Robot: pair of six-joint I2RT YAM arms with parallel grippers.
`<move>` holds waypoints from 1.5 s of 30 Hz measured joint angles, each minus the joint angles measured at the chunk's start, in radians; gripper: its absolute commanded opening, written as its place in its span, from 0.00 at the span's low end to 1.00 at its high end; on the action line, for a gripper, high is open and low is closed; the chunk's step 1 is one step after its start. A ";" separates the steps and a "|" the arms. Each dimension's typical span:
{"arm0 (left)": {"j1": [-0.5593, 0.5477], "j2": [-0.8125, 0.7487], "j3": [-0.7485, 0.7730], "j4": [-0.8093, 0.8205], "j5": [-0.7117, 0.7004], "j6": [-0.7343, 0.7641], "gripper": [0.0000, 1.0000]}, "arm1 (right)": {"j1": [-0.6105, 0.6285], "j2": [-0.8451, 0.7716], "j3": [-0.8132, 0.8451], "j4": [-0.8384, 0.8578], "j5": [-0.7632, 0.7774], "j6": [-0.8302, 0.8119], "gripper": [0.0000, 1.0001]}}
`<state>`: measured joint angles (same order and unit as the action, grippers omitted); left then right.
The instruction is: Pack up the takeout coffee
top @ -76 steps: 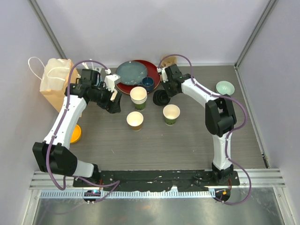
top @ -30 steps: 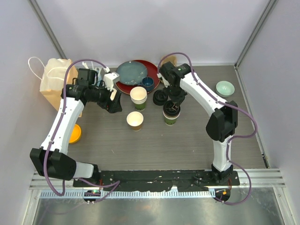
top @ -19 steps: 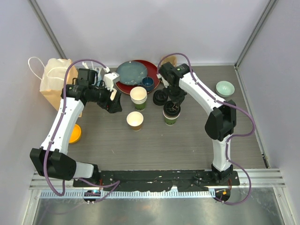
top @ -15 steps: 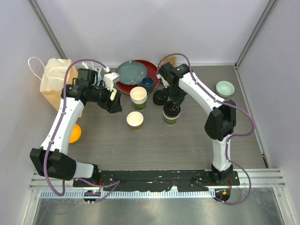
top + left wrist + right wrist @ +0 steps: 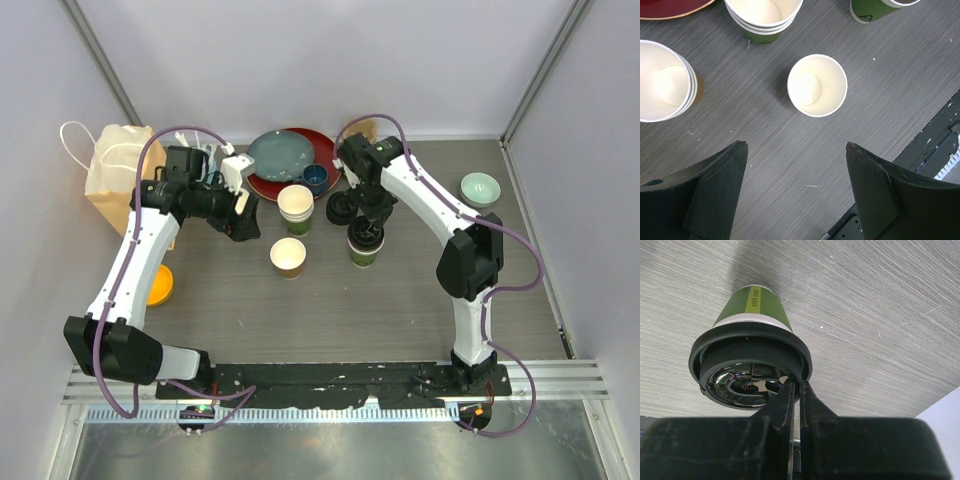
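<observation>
Pale lilac walls and grey metal posts close in a dark, wood-grained bench (image 5: 420, 300). At its ten o'clock corner stands a tan paper bag (image 5: 118, 178), with an orange bowl (image 5: 160, 285) at the bag's six o'clock. Next comes the left end effector (image 5: 796, 146), jaws spread wide and holding nothing. The brown-sided cup (image 5: 817, 85) stands open and lidless at its twelve o'clock in the wrist view. A red plate (image 5: 318, 150) lies at the bench's twelve o'clock, and a stack of black lids (image 5: 343, 208) sits nearer the centre. Just at the stack's five o'clock stands the green-sided cup (image 5: 754, 310), a black lid (image 5: 747, 367) seated on it. The right end effector (image 5: 796, 386) has its jaws pressed together at the lid's rim; I cannot tell whether they pinch it. A pale green bowl (image 5: 480, 186) rests at two o'clock.
</observation>
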<state>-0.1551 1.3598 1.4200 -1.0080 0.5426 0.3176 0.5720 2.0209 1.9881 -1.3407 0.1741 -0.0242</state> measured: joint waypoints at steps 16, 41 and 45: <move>0.000 -0.002 0.000 0.000 -0.008 0.004 0.84 | 0.003 -0.001 -0.018 0.000 -0.001 0.000 0.01; 0.000 -0.002 0.000 -0.004 -0.010 0.005 0.84 | 0.009 -0.096 -0.046 -0.003 -0.007 0.000 0.01; 0.000 -0.006 0.000 -0.005 -0.011 0.005 0.84 | 0.009 -0.065 -0.046 -0.003 -0.012 0.000 0.01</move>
<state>-0.1551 1.3540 1.4200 -1.0126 0.5316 0.3225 0.5808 1.9560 1.9419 -1.3437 0.1623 -0.0246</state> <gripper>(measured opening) 0.837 0.071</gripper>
